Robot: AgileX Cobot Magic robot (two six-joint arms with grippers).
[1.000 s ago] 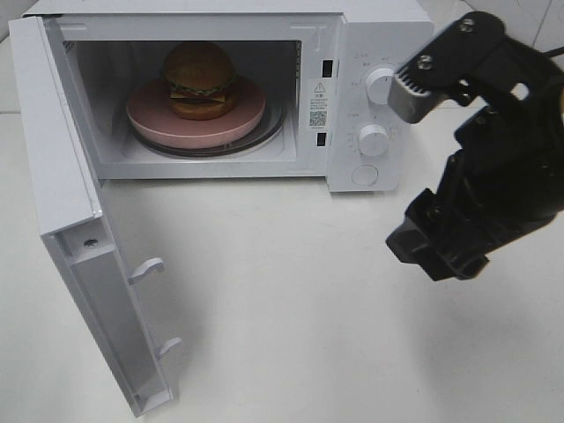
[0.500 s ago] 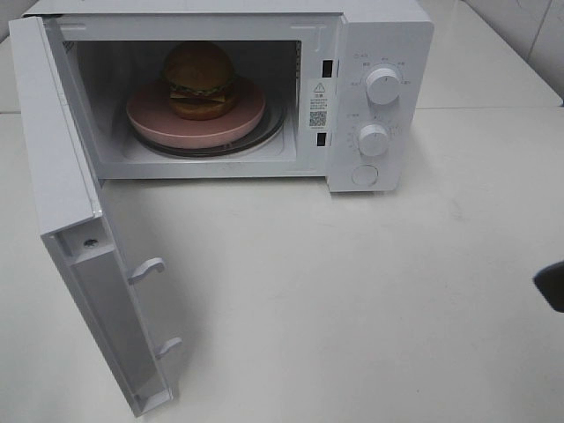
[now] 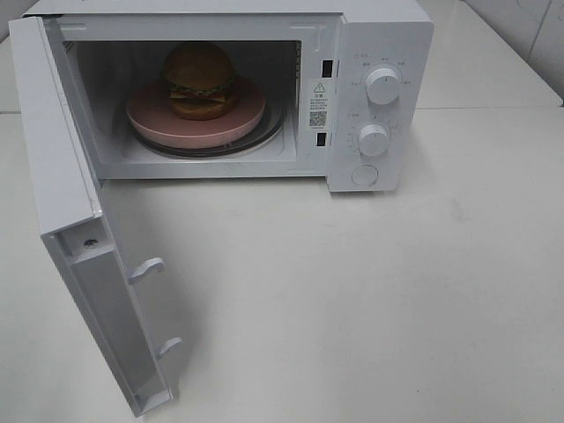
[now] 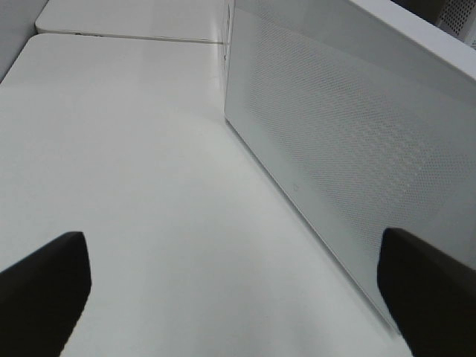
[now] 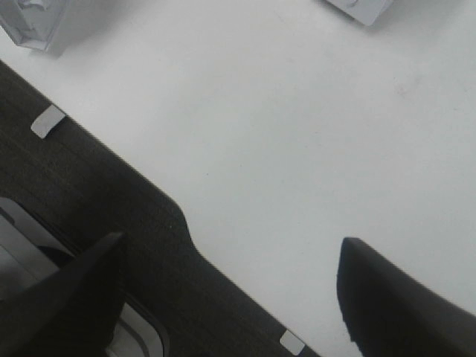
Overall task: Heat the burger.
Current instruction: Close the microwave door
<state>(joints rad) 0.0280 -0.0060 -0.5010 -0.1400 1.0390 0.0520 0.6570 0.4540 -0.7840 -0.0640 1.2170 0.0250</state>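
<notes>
The burger [image 3: 199,77], with its brown bun and layers, sits on a round pink plate [image 3: 154,119] inside the white microwave [image 3: 388,35]. The microwave door [image 3: 66,194] stands wide open to the left. Neither arm shows in the exterior high view. In the left wrist view my left gripper [image 4: 234,290] is open and empty, low over the table beside a white perforated panel [image 4: 327,141] of the microwave. In the right wrist view my right gripper [image 5: 230,297] is open and empty over the table's front edge.
Two knobs [image 3: 382,85] and a round button [image 3: 364,175] sit on the microwave's right panel. White table [image 3: 352,300] spreads in front. A dark surface [image 5: 89,201] borders the table's edge in the right wrist view.
The right arm, which stood near the microwave's knobs a second ago, has withdrawn to the right and left the exterior high view. The burger, plate and door have not moved.
</notes>
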